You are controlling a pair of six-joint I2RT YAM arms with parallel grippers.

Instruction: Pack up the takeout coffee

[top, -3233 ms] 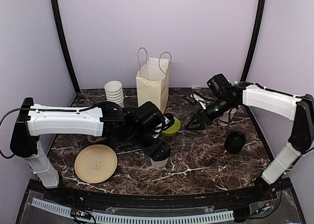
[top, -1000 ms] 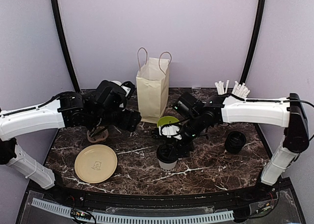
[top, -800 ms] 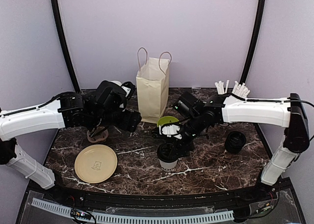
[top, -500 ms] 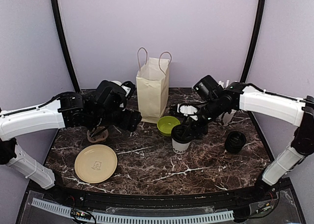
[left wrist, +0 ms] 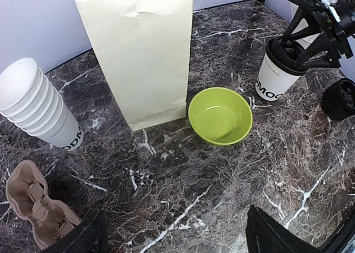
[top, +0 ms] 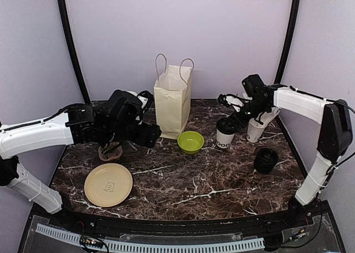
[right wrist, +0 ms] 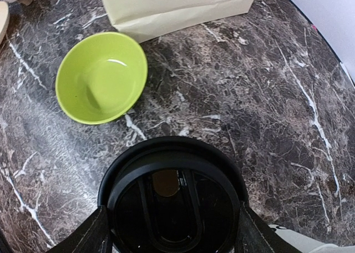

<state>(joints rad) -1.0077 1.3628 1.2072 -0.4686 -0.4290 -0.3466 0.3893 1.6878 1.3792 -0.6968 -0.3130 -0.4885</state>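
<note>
Right now the takeout coffee (top: 224, 136) is to the right of the paper bag (top: 173, 100) as the overhead camera sees it, apart from the bag. The green bowl (top: 190, 141) lies between the two, near the bag's front right corner. The cup looks slightly tilted in the left wrist view, with the dark lettering near its base turned toward the front. Whether its base touches the tabletop (top: 222, 181) I cannot tell.

The right jaws are closed on the cup's black lid (right wrist: 173, 200). In the right wrist view the two fingers (right wrist: 93, 239) sit against opposite sides of the lid's rim, spread as wide as the lid itself.

The left jaws hang off the bag's front left corner, gaping wide with nothing between them. Their fingers (left wrist: 83, 239) frame only bare marble in the left wrist view.

A stack of lidless white cups (left wrist: 41, 106) stands just left of the bag. A brown cardboard cup carrier (left wrist: 33, 206) lies farther to the bag's front left. A tan plate (top: 108, 184) rests well in front of the bag and to its left.

A black stack of lids (top: 265, 160) sits farther right of the bag than the coffee does. Another white cup (top: 256, 130) stands on that same side, partly hidden by the right arm (top: 302, 104).
</note>
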